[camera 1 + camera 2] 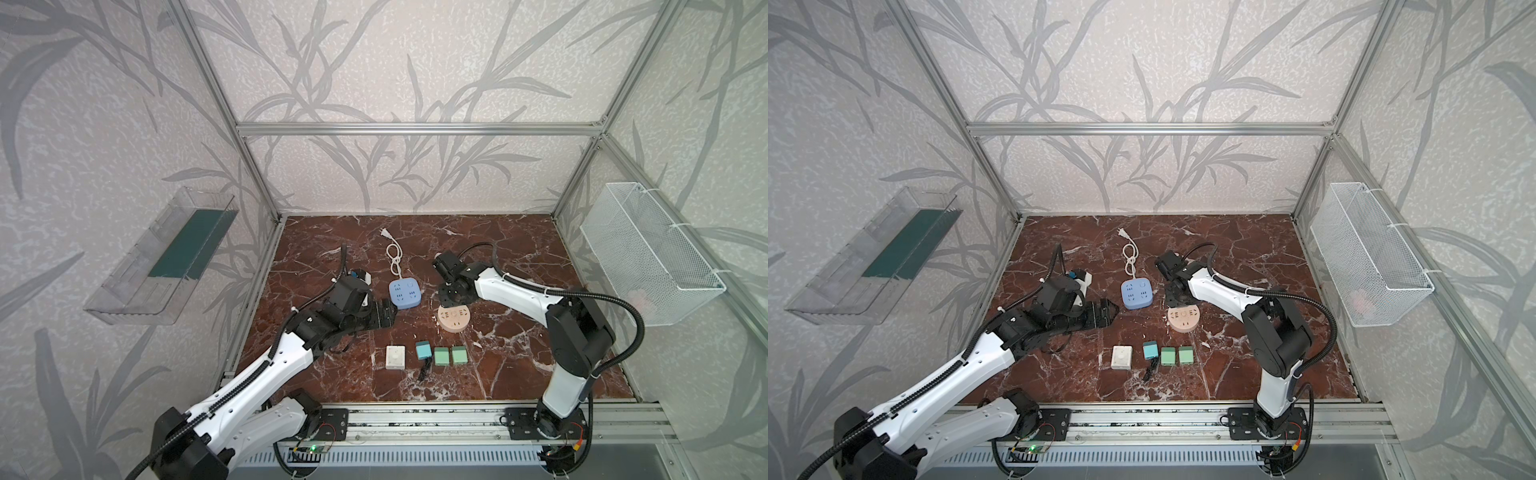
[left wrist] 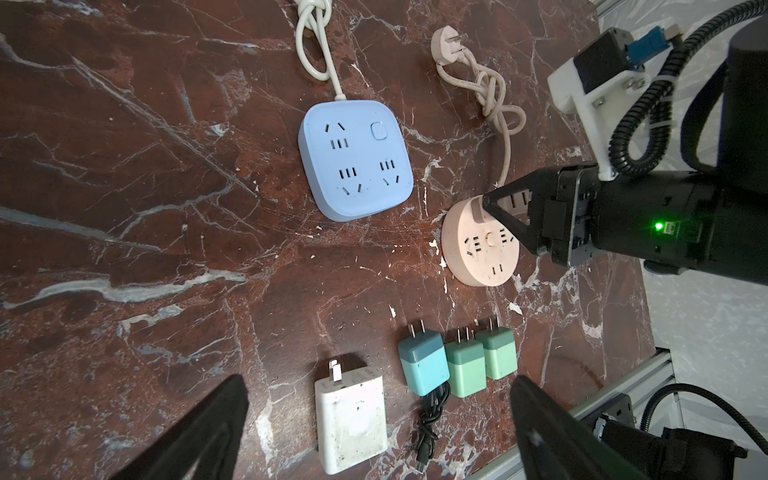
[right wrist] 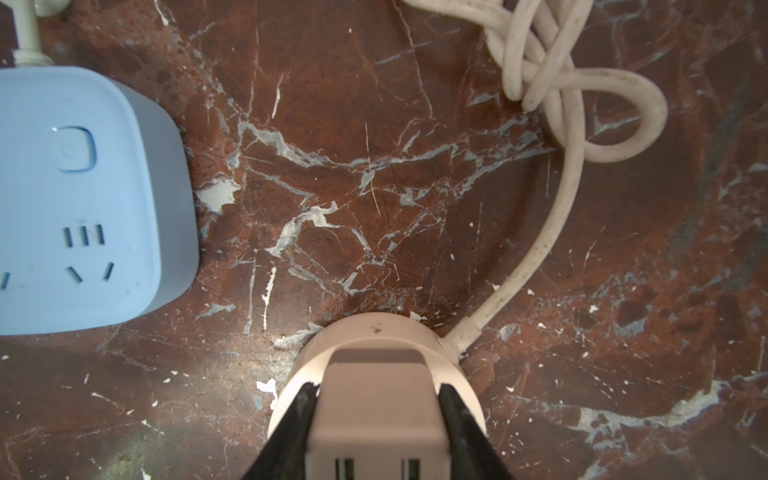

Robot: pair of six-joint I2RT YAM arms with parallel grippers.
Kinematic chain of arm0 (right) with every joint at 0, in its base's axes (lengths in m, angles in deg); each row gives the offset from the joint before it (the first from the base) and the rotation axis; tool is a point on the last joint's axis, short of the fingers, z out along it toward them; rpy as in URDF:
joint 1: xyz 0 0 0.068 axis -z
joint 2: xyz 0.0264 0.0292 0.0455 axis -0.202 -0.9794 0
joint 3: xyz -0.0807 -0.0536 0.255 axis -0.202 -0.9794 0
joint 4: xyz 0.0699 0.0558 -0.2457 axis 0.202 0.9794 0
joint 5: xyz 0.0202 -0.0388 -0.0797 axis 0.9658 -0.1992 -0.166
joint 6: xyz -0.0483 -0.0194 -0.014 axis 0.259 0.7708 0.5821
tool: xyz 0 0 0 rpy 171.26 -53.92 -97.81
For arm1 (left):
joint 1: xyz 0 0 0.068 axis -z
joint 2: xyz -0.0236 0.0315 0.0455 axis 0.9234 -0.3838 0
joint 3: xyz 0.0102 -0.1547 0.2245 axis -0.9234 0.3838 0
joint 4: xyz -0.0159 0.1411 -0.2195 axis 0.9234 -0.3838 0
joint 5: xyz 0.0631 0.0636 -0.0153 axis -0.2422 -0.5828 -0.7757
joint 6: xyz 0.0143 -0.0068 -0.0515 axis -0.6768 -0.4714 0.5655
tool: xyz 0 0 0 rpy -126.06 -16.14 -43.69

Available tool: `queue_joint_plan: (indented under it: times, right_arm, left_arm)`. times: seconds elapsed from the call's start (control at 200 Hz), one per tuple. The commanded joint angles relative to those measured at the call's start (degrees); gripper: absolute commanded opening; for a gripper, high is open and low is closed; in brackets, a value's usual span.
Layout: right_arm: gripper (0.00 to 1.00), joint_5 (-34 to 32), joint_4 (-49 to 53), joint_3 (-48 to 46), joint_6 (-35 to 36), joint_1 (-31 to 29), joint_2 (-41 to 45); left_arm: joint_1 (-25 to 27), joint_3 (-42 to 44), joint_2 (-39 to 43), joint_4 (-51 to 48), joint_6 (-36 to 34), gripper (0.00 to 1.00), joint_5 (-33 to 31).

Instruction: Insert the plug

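I see the right gripper (image 3: 378,390) with its fingers clamped on both sides of the small pale pink cube-shaped plug (image 3: 376,419). The plug stands upright on the round pink plastic socket (image 2: 478,257), which lies near the middle of the brown marble surface (image 1: 498,249), a little toward its right edge. Whether the pins are fully in, I cannot tell. The left gripper (image 2: 378,379) hovers with its fingers wide apart, holding nothing, beside the square blue plastic socket (image 1: 404,294).

Soft even light, wide-angle edge distortion, slight blur on the close-up plug (image 3: 376,409)
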State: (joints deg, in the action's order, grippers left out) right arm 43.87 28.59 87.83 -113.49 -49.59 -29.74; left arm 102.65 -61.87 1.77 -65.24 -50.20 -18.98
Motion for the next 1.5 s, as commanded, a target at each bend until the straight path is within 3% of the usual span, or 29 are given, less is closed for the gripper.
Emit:
queue_joint_plan:
  times: [0.0,0.84,1.495]
  right_arm:
    - [0.0,6.3,6.1,-5.9,-1.4,-0.4,-7.7]
    - [0.0,4.8,5.5,-7.1,-3.7,-0.4,-8.5]
    - [0.0,-1.6,9.8,6.1,-4.1,2.6,-4.9]
  left_arm:
    - [0.2,1.0,1.7,-0.4,-0.1,0.96,-0.5]
    - [0.2,1.0,2.8,-1.9,-1.0,0.97,-1.1]
    - [0.2,0.3,1.6,-1.6,-1.5,0.97,-1.2]
